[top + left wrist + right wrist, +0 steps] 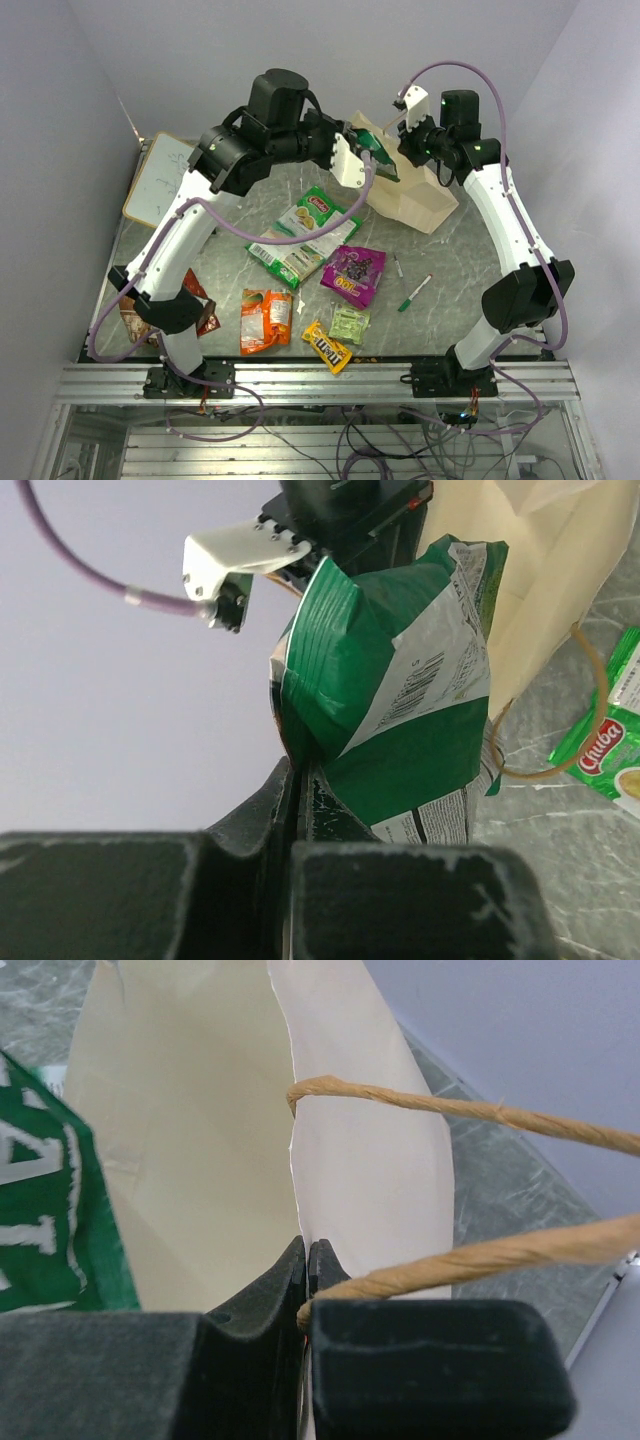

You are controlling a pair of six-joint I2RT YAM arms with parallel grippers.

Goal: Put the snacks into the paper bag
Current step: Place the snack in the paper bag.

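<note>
**Overhead view:** the left gripper (360, 155) and right gripper (405, 142) meet at the mouth of the paper bag (425, 200). The bag sits at the far right of the table (455, 262), apparently tipped, with its long axis running from the mouth, nearest the left arm, to the base on the right. This view shows the loose snacks nearer the arms: two large green packets (300, 238), a purple pouch (352, 272), an orange bag (265, 320), an M&M's packet (327, 346) and a pale green packet (349, 324), with two marker pens (415, 292) beside them. **Left wrist view:** the fingers are clenched on one end of a green snack bag (400, 680). Its long axis extends straight away from the jaws, barcode side to the camera. **Right wrist view:** the fingers are pinched on the paper bag's rim, beside a twisted handle (480, 1110).
</note>
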